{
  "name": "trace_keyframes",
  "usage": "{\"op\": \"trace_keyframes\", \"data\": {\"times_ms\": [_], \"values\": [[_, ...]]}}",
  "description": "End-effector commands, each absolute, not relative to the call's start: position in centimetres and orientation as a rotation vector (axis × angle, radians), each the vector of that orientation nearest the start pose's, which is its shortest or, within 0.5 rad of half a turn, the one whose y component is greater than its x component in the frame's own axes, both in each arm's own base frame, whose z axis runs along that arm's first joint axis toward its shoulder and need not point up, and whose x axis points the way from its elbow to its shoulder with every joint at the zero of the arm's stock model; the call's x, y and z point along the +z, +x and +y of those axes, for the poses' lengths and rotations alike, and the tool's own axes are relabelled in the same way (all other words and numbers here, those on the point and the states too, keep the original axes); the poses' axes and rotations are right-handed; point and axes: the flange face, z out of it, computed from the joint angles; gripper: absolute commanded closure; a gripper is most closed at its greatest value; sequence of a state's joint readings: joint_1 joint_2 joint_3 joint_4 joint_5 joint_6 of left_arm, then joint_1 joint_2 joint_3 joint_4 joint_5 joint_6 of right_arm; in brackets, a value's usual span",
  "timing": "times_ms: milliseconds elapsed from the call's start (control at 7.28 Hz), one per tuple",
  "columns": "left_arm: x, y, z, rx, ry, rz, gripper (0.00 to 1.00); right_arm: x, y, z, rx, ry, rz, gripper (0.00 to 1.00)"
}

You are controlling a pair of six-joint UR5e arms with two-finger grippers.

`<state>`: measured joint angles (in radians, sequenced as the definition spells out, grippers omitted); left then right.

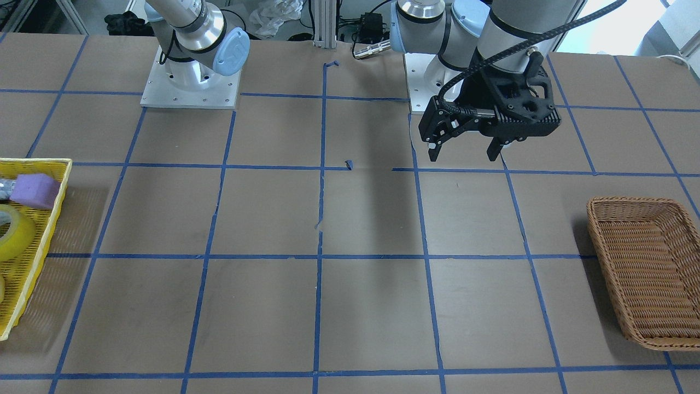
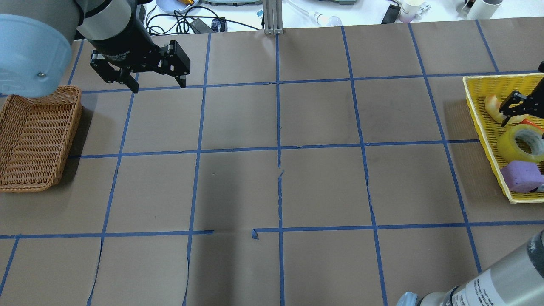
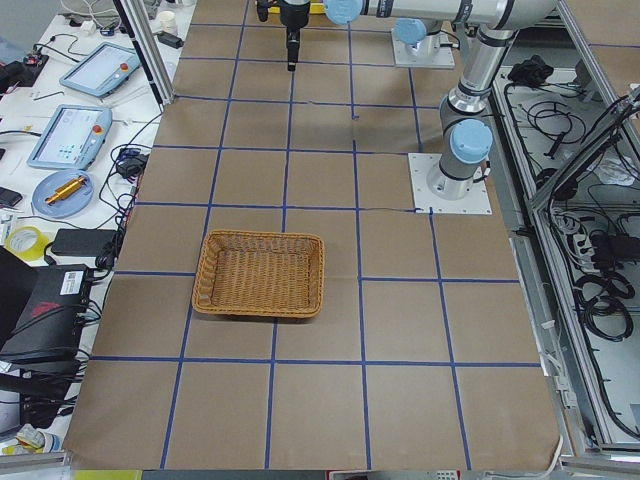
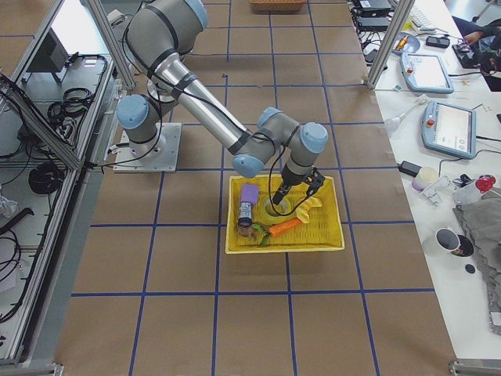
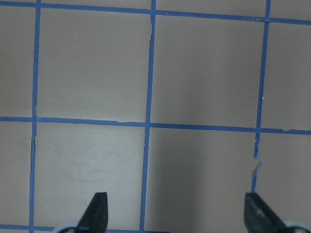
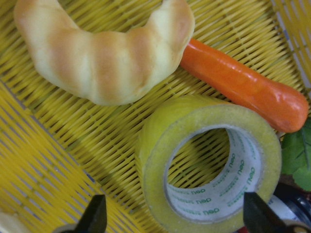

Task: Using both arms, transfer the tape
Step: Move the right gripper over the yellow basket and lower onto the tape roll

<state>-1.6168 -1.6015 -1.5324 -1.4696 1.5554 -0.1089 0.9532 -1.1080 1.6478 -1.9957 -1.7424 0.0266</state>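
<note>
The yellow tape roll (image 6: 155,145) with a white printed core lies flat in the yellow basket (image 2: 480,110) at the table's right end. It also shows in the overhead view (image 2: 520,142) and the front view (image 1: 11,232). My right gripper (image 6: 175,216) is open and hovers just above the tape, its fingertips either side of the roll's near edge and holding nothing. It also shows in the overhead view (image 2: 519,111). My left gripper (image 2: 159,87) is open and empty, held above the bare table at the far left, and also shows in the front view (image 1: 463,155).
A croissant (image 6: 102,53) and a carrot (image 6: 243,85) lie beside the tape. A purple sponge (image 2: 522,175) sits at the basket's near end. A brown wicker basket (image 2: 38,140) stands at the table's left end. Blue tape lines grid the brown table.
</note>
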Motion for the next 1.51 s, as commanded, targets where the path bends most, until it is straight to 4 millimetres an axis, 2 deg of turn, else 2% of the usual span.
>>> {"op": "trace_keyframes", "data": {"times_ms": [0, 137, 275, 412, 550, 687, 824, 962, 1099, 1237, 1374], "values": [[50.2, -15.8, -50.8, -0.17, -0.098, 3.159, 0.0, 20.6, -25.8, -56.3, 0.236, 1.069, 3.089, 0.0], [50.2, -15.8, -50.8, -0.17, -0.098, 3.159, 0.0, 19.9, -25.9, -56.5, 0.228, 1.068, 3.093, 0.02], [50.1, -15.8, -50.9, -0.167, -0.098, 3.159, 0.0, 19.7, -25.9, -56.4, 0.236, 1.05, 3.096, 0.42], [50.2, -15.8, -50.8, -0.17, -0.098, 3.159, 0.0, 19.8, -26.0, -56.4, 0.236, 1.05, 3.105, 0.58], [50.2, -15.8, -50.8, -0.17, -0.098, 3.159, 0.0, 19.9, -26.1, -56.3, 0.251, 1.05, 3.126, 0.86], [50.2, -15.8, -50.8, -0.17, -0.098, 3.159, 0.0, 20.6, -26.2, -56.4, 0.234, 1.027, 3.138, 1.0], [50.2, -15.8, -50.8, -0.17, -0.098, 3.159, 0.0, 21.3, -26.3, -56.6, 0.212, 1.012, 3.148, 1.0], [50.2, -15.8, -50.8, -0.17, -0.098, 3.159, 0.0, 23.7, -25.8, -56.5, 0.169, 1.0, 3.163, 1.0], [50.2, -15.8, -50.8, -0.17, -0.098, 3.159, 0.0, 28.0, -24.6, -56.0, 0.087, 0.996, 3.181, 1.0], [50.2, -15.8, -50.8, -0.17, -0.098, 3.159, 0.0, 31.8, -21.2, -55.9, 0.034, 0.934, 3.193, 1.0], [50.2, -15.8, -50.8, -0.17, -0.098, 3.159, 0.0, 35.5, -14.6, -57.1, -0.059, 0.795, 3.237, 1.0]]}}
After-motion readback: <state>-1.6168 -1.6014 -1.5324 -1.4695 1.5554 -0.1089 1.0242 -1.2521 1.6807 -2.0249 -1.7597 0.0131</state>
